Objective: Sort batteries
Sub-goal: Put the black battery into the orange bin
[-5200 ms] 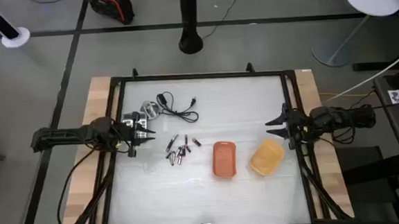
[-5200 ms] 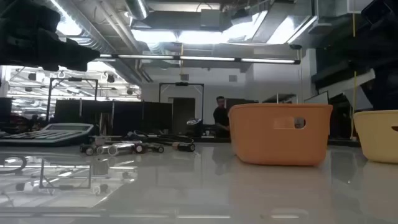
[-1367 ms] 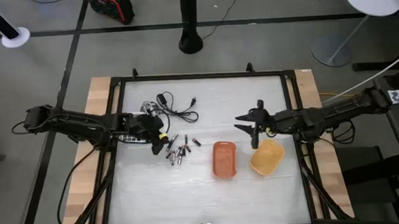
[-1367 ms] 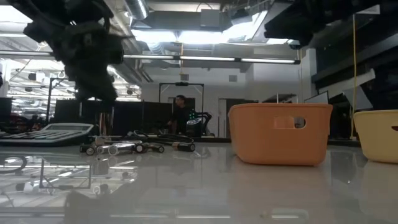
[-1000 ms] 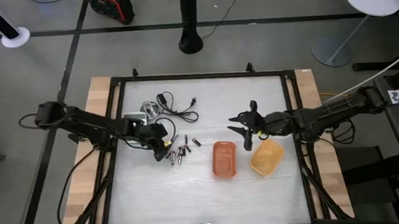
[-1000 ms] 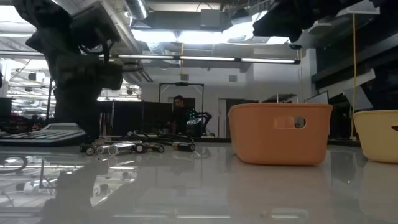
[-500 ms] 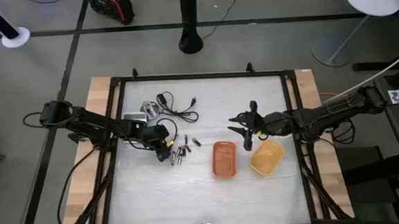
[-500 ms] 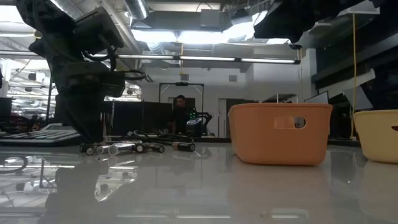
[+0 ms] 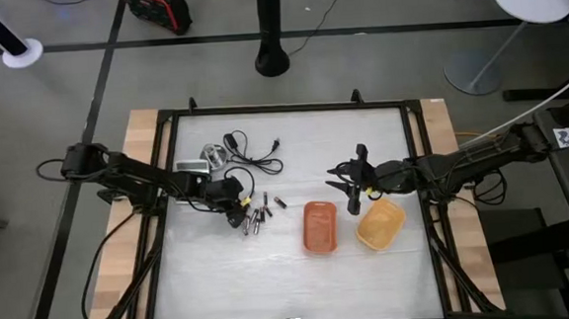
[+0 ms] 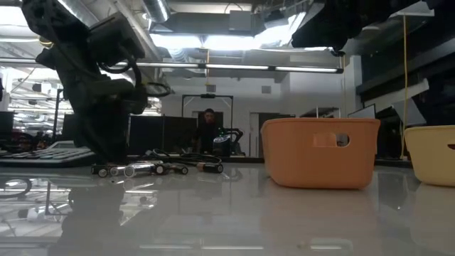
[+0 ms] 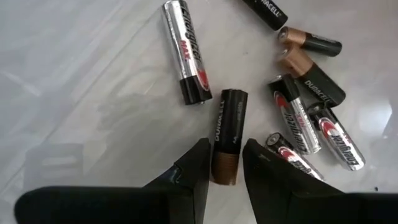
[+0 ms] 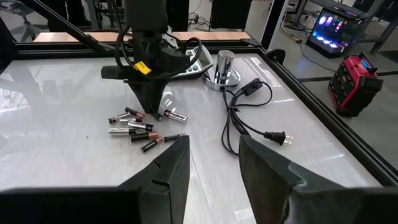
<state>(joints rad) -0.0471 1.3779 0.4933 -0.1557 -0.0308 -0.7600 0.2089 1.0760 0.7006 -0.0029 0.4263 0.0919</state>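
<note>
Batteries (image 9: 259, 214) lay clustered on the counter (image 9: 291, 268), left of the orange tray (image 9: 319, 227) and near the black cable (image 9: 255, 159). Left hand (image 11: 225, 163) was down at the cluster, fingers (image 11: 198, 163) spread either side of a black-and-copper battery (image 11: 226, 135), seemingly not yet clamped. Right hand (image 9: 350, 183) hovered spread above the counter, beside the yellow tray (image 9: 380, 224).

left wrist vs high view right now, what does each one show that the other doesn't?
Only the left wrist view: brand lettering on the batteries, and the left end effector with its fingers either side of one black and copper battery.
Only the high view: the orange tray, yellow tray, black cable, and the right end effector, open above the table.
Both: the battery pile.
</note>
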